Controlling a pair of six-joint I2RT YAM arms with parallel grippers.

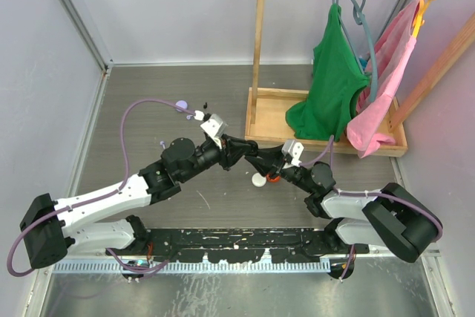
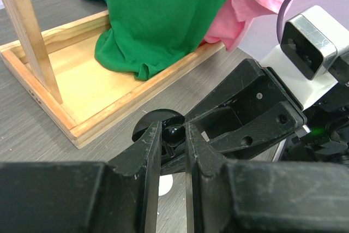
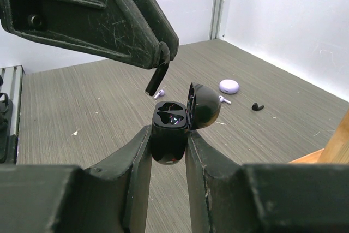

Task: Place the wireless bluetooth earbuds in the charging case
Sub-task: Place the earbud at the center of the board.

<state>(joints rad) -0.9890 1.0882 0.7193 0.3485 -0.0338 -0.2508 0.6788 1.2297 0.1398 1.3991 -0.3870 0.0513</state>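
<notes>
At eleven o'clock of the open charging case (image 3: 169, 130), clamped steady by right gripper (image 3: 169, 141), left gripper (image 2: 173, 136) pinches a black earbud (image 3: 157, 79) for seating.

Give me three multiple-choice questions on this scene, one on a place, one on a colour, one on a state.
1. Where is the black case? A on the table; B between the right fingers; C in the tray.
2. What colour is the bud in the left fingers? A white; B lilac; C black.
3. The case's lid is: A open; B shut; C missing.
1 B, the fingers clamp its sides. 2 C, it shows glossy black. 3 A, it stands hinged up.
</notes>
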